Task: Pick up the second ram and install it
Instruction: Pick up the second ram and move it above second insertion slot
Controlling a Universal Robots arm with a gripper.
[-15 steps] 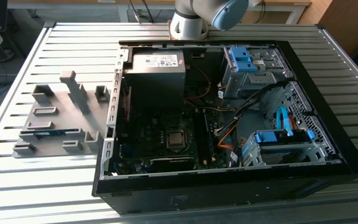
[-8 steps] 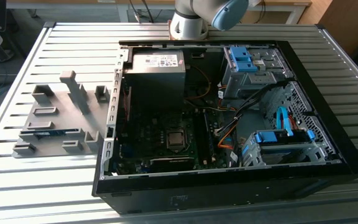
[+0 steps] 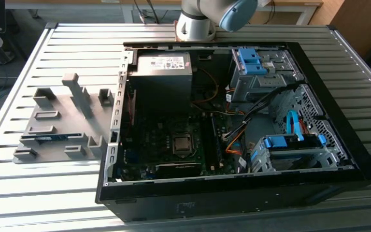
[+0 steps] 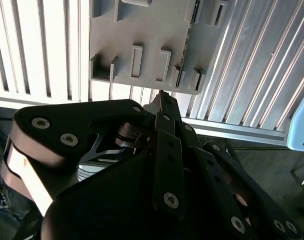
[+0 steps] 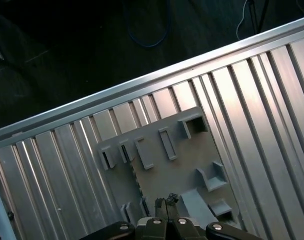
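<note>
The second ram (image 3: 50, 137) is a thin blue-green stick standing on edge in a slot of the grey tray (image 3: 63, 116), at the exterior view's left. In both wrist views it appears edge-on as a narrow strip (image 4: 186, 45) (image 5: 136, 182) across the tray (image 4: 141, 30) (image 5: 182, 170). My gripper (image 5: 167, 202) (image 4: 162, 95) hangs well above the tray, its black fingertips pressed together with nothing between them. It is clear of the stick.
An open black computer case (image 3: 237, 188) lies on the slatted metal table (image 3: 63, 53), to the right of the tray in the exterior view, with its motherboard (image 3: 172, 145), cables and blue drive brackets (image 3: 250, 60) exposed. The arm's base (image 3: 195, 24) stands behind the case. The table edge (image 5: 116, 90) and dark floor lie beyond the tray.
</note>
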